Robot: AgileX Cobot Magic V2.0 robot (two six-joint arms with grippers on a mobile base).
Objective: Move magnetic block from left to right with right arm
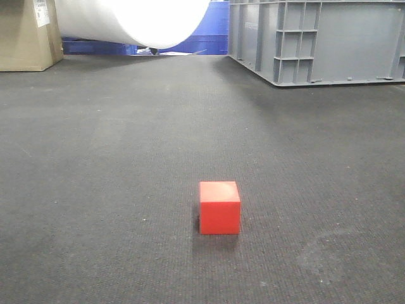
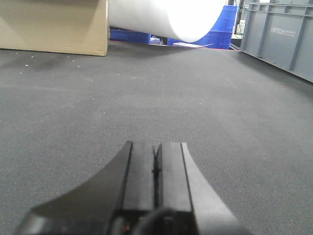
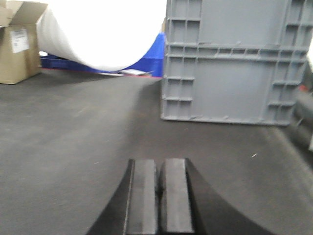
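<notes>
The magnetic block [image 1: 219, 207], a plain bright red cube, rests alone on the dark grey mat, near the front and just right of centre in the front view. Neither arm shows in that view. In the left wrist view my left gripper [image 2: 156, 147] is shut, its two pads pressed together with nothing between them, well above the mat. In the right wrist view my right gripper [image 3: 158, 164] is also shut and empty. The block does not show in either wrist view.
A large grey plastic crate [image 1: 319, 39] stands at the back right, also in the right wrist view [image 3: 234, 63]. A cardboard box [image 1: 25, 35] sits at the back left. A big white roll [image 1: 133, 19] and blue bins [image 1: 205, 35] lie behind.
</notes>
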